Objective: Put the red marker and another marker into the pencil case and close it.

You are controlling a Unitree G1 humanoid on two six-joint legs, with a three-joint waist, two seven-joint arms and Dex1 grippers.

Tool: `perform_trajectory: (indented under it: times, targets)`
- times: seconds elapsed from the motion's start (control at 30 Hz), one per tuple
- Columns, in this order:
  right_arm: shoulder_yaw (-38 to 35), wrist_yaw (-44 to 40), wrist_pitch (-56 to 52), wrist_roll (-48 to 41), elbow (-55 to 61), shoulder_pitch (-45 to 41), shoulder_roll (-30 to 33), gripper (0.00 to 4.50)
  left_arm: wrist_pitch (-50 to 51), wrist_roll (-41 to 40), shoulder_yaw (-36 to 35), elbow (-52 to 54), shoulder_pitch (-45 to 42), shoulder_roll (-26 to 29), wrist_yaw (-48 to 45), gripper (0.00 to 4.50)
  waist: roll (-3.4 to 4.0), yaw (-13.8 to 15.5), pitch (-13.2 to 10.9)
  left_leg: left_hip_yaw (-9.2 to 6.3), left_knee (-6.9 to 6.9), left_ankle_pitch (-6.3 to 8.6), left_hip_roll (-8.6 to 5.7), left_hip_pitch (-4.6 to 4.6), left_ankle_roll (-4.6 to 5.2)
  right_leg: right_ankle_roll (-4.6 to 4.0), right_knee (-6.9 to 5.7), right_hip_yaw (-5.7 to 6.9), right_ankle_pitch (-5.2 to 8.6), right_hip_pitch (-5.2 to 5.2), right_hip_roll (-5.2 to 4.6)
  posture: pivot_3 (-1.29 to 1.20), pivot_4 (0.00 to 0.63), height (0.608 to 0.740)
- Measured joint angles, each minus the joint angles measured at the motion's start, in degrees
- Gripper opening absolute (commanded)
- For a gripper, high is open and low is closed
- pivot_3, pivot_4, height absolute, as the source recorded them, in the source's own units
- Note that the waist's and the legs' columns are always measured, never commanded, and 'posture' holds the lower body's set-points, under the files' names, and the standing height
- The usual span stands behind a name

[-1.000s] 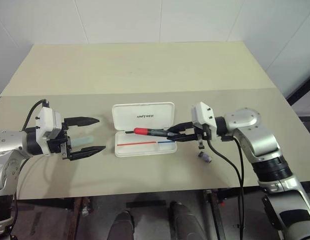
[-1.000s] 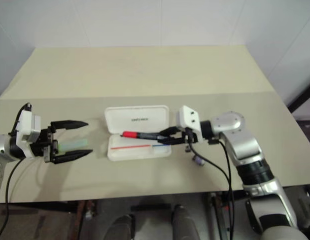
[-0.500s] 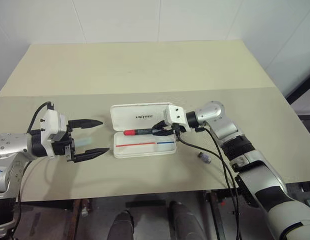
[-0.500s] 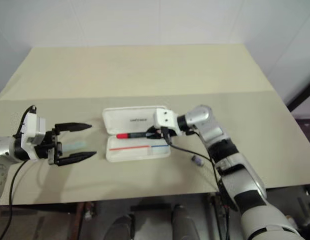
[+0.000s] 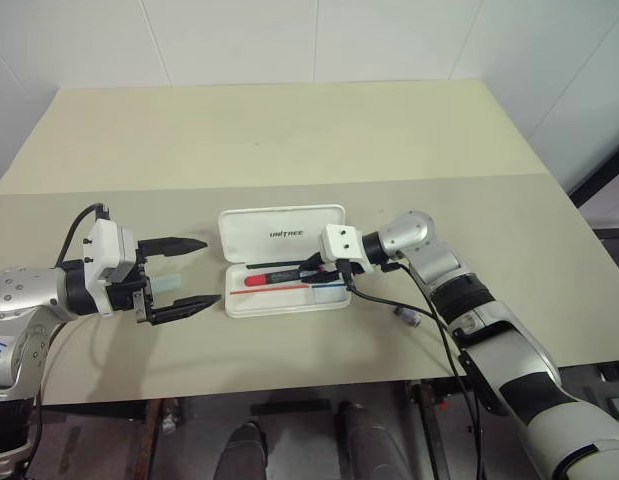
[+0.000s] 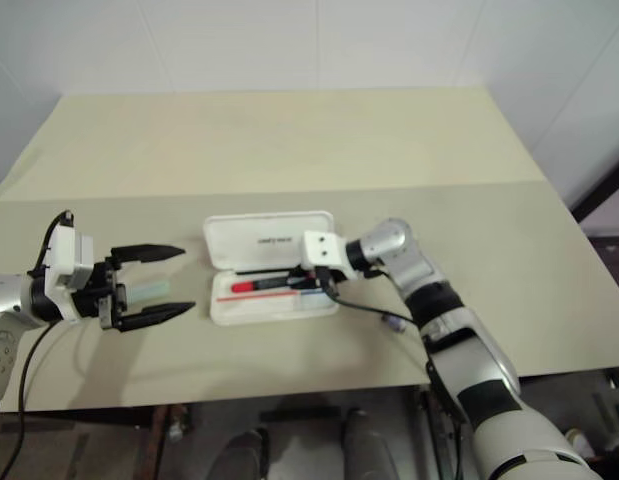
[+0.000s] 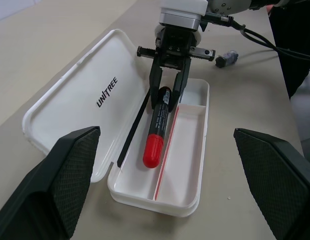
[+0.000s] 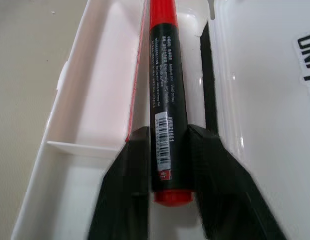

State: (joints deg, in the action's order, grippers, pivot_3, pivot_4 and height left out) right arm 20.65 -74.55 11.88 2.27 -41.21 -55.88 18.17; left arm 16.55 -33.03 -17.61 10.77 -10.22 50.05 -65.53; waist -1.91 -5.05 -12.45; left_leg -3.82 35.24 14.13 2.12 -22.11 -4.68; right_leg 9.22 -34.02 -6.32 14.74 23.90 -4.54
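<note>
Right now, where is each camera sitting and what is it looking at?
Left eye and right eye: on the head, looking down at the table; both arms show.
Left wrist: on the left arm, looking between its own two wide-apart fingers at the open pencil case and the right gripper.
Right wrist: on the right arm, looking along its fingers at the red marker lying in the pencil case.
All views share the red marker and the pencil case.

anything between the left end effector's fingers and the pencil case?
Bare tabletop between the left end effector and the pencil case, per the left eye view.
</note>
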Motion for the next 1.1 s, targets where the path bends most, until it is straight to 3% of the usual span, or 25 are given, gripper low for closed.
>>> perform_trajectory:
  times: [0.2,0.67,0.7,0.73,1.03,1.1]
  targets:
    - [-1.33,0.20,-0.03,-0.65,1.05,-0.03,0.11,4.16,-0.14,0.01,0.17,-0.17,-0.51,-0.23,-0.05,4.50,0.00,0.04,0.00,0.00,0.00,0.00,0.00,-0.01,0.00,0.00,0.01,0.00,0.00,0.00,0.00,0.00,0.150,0.740]
    - [-6.60,0.86,-20.12,-12.75,22.46,3.22,-0.22,4.16,-0.97,0.26,1.39,-1.70,-2.23,-0.88,-0.44,4.50,0.00,0.16,0.00,-0.01,0.00,0.00,0.00,-0.02,0.00,0.00,-0.03,0.01,0.00,0.03,0.00,0.00,0.150,0.740]
    - [-7.27,1.42,-21.69,-13.59,24.11,3.86,-0.19,4.33,-1.01,0.27,1.41,-1.93,-2.23,-0.88,-0.45,4.50,0.00,0.17,0.00,-0.01,0.00,0.00,0.00,-0.03,0.00,0.00,-0.03,0.01,0.00,0.03,0.00,0.00,0.150,0.740]
    - [-8.21,2.15,-23.87,-15.09,27.36,5.36,0.34,4.49,-1.17,0.36,1.51,-1.93,-2.22,-0.89,-0.46,4.50,0.00,0.20,0.00,-0.02,0.00,0.00,0.00,-0.05,0.00,0.00,-0.02,0.01,0.01,0.04,0.00,0.00,0.150,0.740]
    - [-16.66,8.26,-38.76,-26.48,52.41,18.46,9.18,4.49,-1.78,0.69,-1.03,0.14,4.01,-0.92,0.67,4.50,0.00,0.29,0.00,-0.03,-0.05,0.05,0.01,-0.08,-0.04,-0.04,0.08,0.01,0.09,0.06,0.00,0.00,0.150,0.740]
    - [-19.40,10.24,-40.70,-28.22,55.39,20.38,11.19,4.49,-1.78,0.68,-3.24,0.34,5.93,-0.86,1.21,4.50,-0.01,0.30,0.00,-0.03,-0.05,0.05,0.02,-0.07,-0.04,-0.38,0.08,0.02,0.27,0.07,0.00,0.00,0.150,0.740]
